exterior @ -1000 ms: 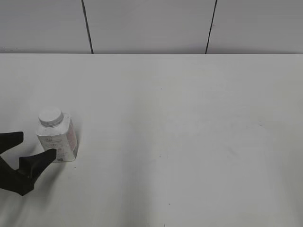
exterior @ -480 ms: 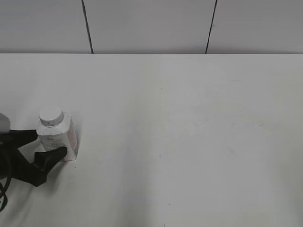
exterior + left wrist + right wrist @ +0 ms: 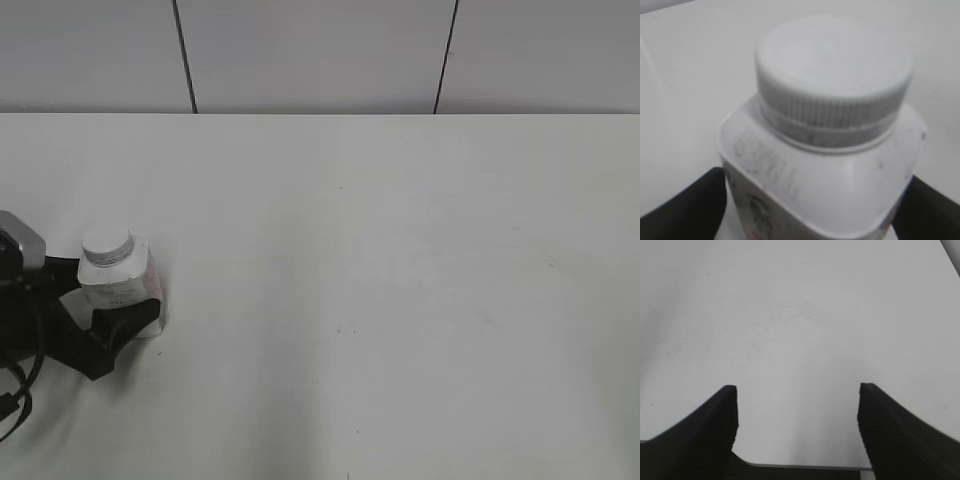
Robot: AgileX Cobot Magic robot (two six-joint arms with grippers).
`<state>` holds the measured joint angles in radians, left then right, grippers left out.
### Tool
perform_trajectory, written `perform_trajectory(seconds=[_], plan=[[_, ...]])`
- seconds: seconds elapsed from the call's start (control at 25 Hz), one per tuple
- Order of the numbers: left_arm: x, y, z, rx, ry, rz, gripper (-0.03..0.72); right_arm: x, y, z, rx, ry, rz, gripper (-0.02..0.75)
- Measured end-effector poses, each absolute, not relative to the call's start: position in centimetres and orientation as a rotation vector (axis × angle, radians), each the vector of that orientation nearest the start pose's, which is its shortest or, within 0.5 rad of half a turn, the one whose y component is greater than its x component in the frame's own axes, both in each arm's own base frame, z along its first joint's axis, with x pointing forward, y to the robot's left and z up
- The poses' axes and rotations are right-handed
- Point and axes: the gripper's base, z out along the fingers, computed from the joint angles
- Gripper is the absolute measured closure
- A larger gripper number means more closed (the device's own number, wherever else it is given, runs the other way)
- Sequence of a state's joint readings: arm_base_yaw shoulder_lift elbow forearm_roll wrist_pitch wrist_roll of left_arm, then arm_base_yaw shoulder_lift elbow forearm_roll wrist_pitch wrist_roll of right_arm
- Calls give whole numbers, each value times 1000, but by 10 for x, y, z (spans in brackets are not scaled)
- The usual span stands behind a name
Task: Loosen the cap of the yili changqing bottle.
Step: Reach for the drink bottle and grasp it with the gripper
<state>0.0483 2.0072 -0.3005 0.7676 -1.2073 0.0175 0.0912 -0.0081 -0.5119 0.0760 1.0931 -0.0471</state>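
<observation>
Exterior view: yili changqing bottle, white with pink-printed label (text too small to read), upright near the table's left edge, cap on; left gripper spread wide with a black finger on either side of the body. Left wrist view: ribbed cap and shoulders fill the frame, print blurred, fingers flanking the bottle; contact cannot be told. Right wrist view: right gripper spread apart over bare table, holding nothing.

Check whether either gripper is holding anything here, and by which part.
Nothing is clearly held. The left gripper stands open with a finger on each side of the bottle at its lower body, below the cap; contact cannot be told. The right gripper is open and holds nothing.
</observation>
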Motion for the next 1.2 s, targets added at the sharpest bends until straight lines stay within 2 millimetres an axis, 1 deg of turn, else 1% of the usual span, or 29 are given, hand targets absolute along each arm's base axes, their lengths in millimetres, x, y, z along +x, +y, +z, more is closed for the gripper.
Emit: perform_trajectory(seconds=[0.12, 0.32, 0.4, 0.64, 1.0, 1.08, 1.2], plan=[[231, -48, 77, 708, 1858, -484, 102, -10, 5, 278, -148, 2051, 118, 151], [230, -49, 76, 722, 1856, -496, 107, -10, 5, 278, -148, 2051, 118, 151], [229, -50, 75, 731, 1858, -505, 128, -10, 5, 278, -148, 2051, 118, 151], [229, -50, 75, 739, 1856, -510, 224, -10, 5, 278, -148, 2051, 118, 151], [230, -52, 75, 768, 1845, -519, 228, -10, 5, 278, -148, 2051, 118, 151], [232, -53, 75, 807, 1829, -532, 228, -10, 5, 278, -148, 2051, 118, 151], [238, -58, 76, 919, 1769, -575, 228, -10, 5, 278, -148, 2051, 118, 151]])
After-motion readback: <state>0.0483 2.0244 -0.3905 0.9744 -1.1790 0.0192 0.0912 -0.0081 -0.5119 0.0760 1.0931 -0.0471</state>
